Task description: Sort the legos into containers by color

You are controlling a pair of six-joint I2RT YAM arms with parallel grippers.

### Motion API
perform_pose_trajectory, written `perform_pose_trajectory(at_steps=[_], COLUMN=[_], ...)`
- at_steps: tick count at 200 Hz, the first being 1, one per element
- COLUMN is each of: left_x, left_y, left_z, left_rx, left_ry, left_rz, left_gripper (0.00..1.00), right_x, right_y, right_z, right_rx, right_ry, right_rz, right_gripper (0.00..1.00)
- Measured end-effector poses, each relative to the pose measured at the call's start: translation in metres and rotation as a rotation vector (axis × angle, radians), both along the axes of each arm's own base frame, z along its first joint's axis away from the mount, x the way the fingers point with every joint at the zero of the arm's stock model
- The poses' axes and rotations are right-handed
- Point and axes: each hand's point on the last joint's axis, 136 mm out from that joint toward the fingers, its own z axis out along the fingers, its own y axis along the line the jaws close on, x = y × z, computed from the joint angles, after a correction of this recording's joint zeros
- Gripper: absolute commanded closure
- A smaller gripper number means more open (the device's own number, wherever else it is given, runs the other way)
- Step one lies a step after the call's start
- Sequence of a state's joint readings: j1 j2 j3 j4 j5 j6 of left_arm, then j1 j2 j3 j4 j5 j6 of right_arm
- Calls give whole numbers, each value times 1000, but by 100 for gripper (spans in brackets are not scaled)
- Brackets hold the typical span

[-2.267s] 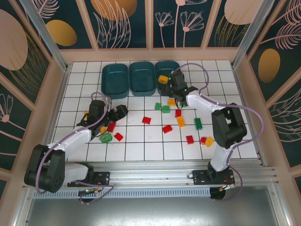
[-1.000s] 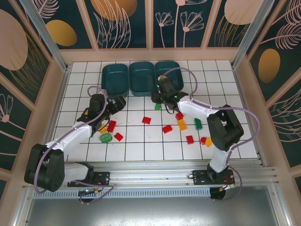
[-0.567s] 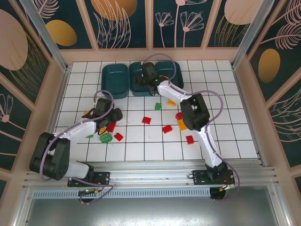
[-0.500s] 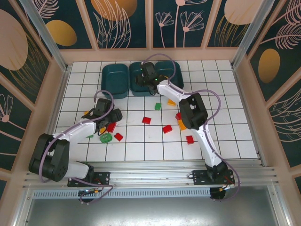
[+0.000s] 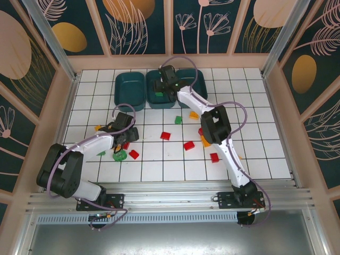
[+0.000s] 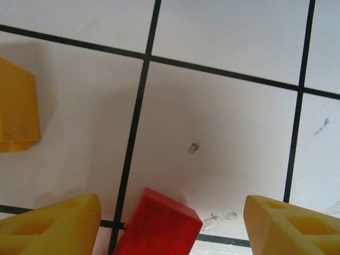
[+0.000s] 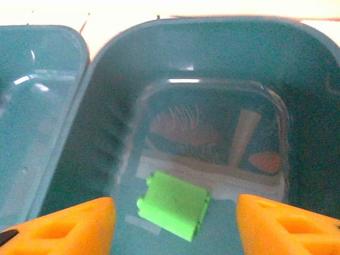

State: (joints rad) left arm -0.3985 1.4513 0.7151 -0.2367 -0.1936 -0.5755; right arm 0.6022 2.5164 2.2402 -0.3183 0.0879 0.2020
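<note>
My right gripper (image 7: 174, 223) hangs open over the middle teal tub (image 7: 106, 111). A green lego (image 7: 172, 204) lies loose on the tub's floor between and below the orange fingers (image 7: 58, 226). From above, the same gripper (image 5: 162, 89) sits over the middle tub (image 5: 159, 101), with the green lego (image 5: 159, 94) inside. My left gripper (image 6: 172, 228) is open, low over the tiles, with a red lego (image 6: 156, 226) between its fingers (image 6: 292, 226), untouched. A yellow lego (image 6: 16, 114) lies to the left. In the top view the left gripper (image 5: 126, 138) is at the left cluster.
The left tub (image 5: 129, 89) and right tub (image 5: 192, 79) flank the middle one. Loose legos lie on the tiles: red (image 5: 166, 135), red (image 5: 188, 145), red (image 5: 214, 157), green (image 5: 178, 120), orange (image 5: 205, 141), green (image 5: 120, 155). The right arm stretches across mid-floor.
The right gripper swung from over the right tub to the middle tub, and the green lego now lies inside. The left gripper shifted down onto the red lego.
</note>
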Motion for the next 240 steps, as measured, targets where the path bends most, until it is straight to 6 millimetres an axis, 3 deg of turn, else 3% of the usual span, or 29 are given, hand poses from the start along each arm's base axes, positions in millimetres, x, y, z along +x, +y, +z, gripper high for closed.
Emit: perform_pose_trajectory(at_steps=[39, 69, 110, 136, 193, 225, 240], left_x=[0, -4, -8, -10, -2, 7, 18], left_y=[-1, -7, -5, -8, -11, -17, -23], left_z=[3, -6, -15, -18, -20, -17, -6], left_rx=[7, 23, 83, 95, 106, 101, 88], left_ry=[-7, 19, 41, 49, 34, 27, 4], left_rz=[-9, -37, -49, -60, -65, -68, -71], left_gripper=[33, 37, 44, 54, 79, 92, 94], right_x=[-49, -76, -90, -94, -111, -123, -126], right_y=[-25, -41, -50, -52, -65, -78, -88], right_z=[-2, 29, 65, 66, 42, 48, 51], right_rx=[-27, 19, 91, 99, 69, 71, 75], right_ry=[49, 12, -60, -65, -19, -22, -27], right_rz=[8, 4, -3, -5, -9, -17, -30], right_gripper=[36, 36, 36, 37, 38, 38, 39])
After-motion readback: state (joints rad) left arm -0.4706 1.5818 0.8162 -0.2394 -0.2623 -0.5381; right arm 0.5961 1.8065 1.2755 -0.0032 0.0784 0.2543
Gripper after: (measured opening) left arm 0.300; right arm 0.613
